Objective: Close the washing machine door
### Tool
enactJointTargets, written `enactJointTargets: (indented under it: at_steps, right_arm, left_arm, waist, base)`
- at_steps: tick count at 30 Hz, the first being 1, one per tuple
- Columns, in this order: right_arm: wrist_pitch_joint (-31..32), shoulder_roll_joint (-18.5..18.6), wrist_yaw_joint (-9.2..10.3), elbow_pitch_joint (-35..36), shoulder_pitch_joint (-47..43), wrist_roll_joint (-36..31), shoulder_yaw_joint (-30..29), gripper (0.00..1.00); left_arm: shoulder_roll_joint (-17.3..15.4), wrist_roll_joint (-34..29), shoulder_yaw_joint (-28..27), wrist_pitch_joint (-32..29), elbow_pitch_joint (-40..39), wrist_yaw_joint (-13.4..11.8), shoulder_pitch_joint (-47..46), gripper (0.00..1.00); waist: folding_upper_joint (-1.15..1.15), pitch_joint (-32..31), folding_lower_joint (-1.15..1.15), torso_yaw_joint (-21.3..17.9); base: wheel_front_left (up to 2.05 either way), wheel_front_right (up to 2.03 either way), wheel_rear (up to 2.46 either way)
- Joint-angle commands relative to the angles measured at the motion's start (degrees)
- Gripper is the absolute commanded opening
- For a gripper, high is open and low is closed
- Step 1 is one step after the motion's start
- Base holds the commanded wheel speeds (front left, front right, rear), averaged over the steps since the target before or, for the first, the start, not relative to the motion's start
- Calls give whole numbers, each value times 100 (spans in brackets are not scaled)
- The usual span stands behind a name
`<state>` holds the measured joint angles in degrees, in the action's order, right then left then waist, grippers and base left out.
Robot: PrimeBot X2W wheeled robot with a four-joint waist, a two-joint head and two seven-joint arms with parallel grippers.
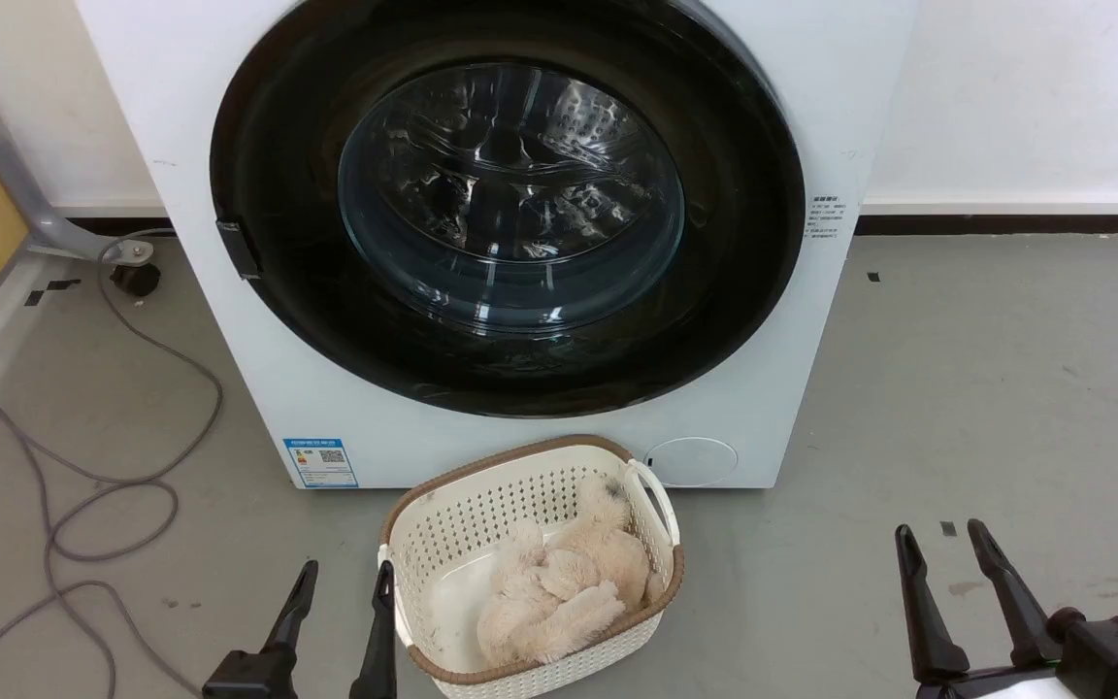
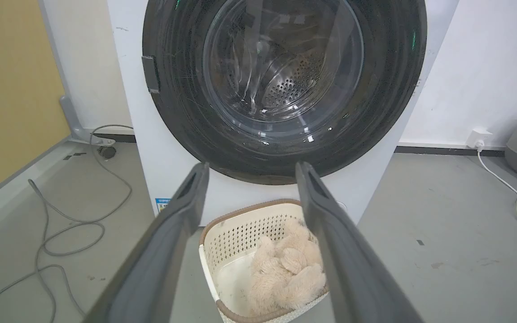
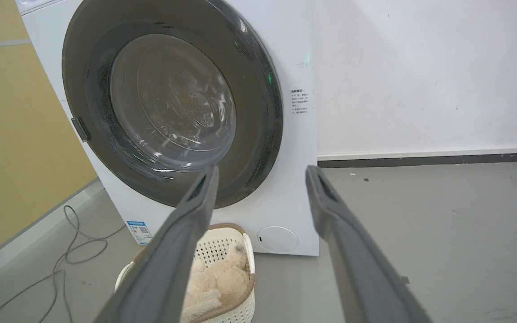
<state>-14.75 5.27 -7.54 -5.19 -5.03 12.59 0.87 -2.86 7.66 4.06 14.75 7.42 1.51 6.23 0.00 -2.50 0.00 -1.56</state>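
Both arms are low, with the fingers pointing forward to the machine. The left gripper has its two fingers spread apart and nothing between them. The right gripper is spread in the same way and is also empty; it is well to the right of the laundry basket. Neither gripper touches anything.

The cream basket stands on the grey floor, just in front of the washing machine, under the washing machine door. In it lies a fluffy beige plush toy.

The door lies flat against the white front of the machine and looks shut. A grey cable loops on the floor at the left. In the left wrist view, the basket is between the left fingers and the machine.
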Motion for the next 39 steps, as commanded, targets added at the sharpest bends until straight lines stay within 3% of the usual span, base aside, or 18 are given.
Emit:
enactJointTargets:
  at_steps: [1, 5, 6, 39]
  right_arm:
    - [-25, -35, 5, -17, -62, -13, 14, 100]
    - [-25, -45, 5, -44, -44, -7, 29, 100]
    - [1, -12, 0, -47, 0, 1, 29, 0]
    - [329, -61, 1, 74, 112, -278, 0, 0]
  left_arm:
    - [-2, 14, -9, 25, 8, -27, 54, 100]
    - [-2, 97, -21, 25, 20, -74, 45, 100]
    - [1, 113, -6, -1, 17, -42, 0, 0]
    - [1, -80, -85, -333, -149, -62, -139, 0]
  waist:
    - [0, 3, 0, 0]
    - [0, 6, 0, 1]
    - [0, 7, 0, 3]
    - [0, 62, 0, 38]
  base:
    - [0, 0, 0]
    - [0, 0, 0]
    - [0, 0, 0]
    - [0, 0, 0]
